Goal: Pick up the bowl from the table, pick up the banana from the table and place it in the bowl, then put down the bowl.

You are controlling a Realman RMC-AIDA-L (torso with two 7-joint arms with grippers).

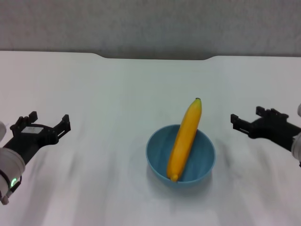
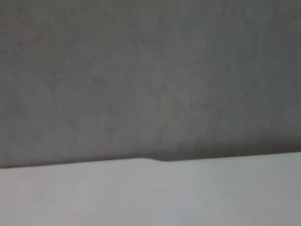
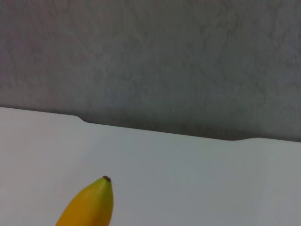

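While the banana (image 1: 185, 140) lies slanted in the bowl (image 1: 180, 156), its stem tip jutting past the far rim, the bowl sits on the white surface (image 1: 94, 103) near the middle. The left tool (image 1: 47, 126) hovers well apart to the left with its fingers spread and holding nothing; the right tool (image 1: 245, 120) hovers off to the right, likewise spread and empty. By the look of it the last step is done (bowl down, fruit inside). What remains probably calls only for both arms to keep clear.
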